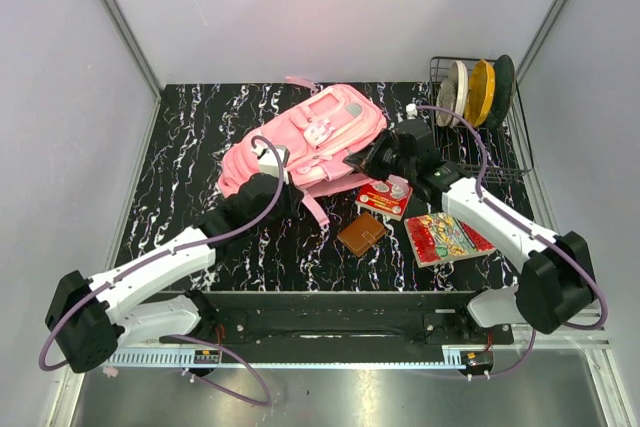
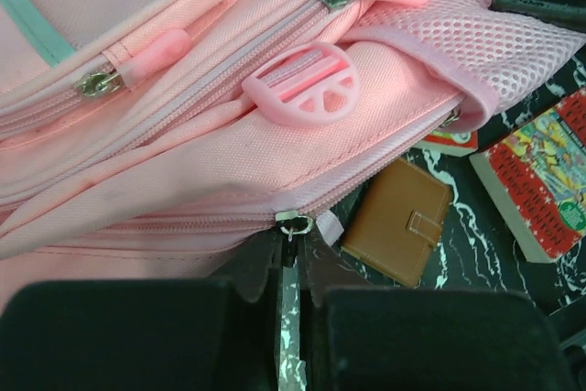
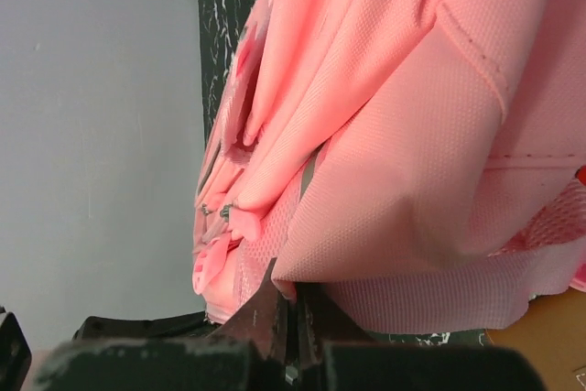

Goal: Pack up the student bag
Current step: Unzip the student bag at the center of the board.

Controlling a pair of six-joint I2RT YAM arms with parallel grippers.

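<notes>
Left tool [image 2: 291,267] clenched on the zipper pull [image 2: 295,224] at its tips, right tool [image 3: 291,304] pinching the student bag [image 2: 183,135]: apparently the unzipping step, which next calls for drawing the pull along its track.

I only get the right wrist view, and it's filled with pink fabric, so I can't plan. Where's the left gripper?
Observer: The left gripper is shut on a small metal zipper pull at the near edge of the large pink fabric backpack.
Operator: What's lying outside it?
Observer: A brown leather wallet, closed, lies on the black marbled table beside the backpack.
Operator: Anything else?
Observer: A colourful flat book lies to the right of the wallet.
</notes>
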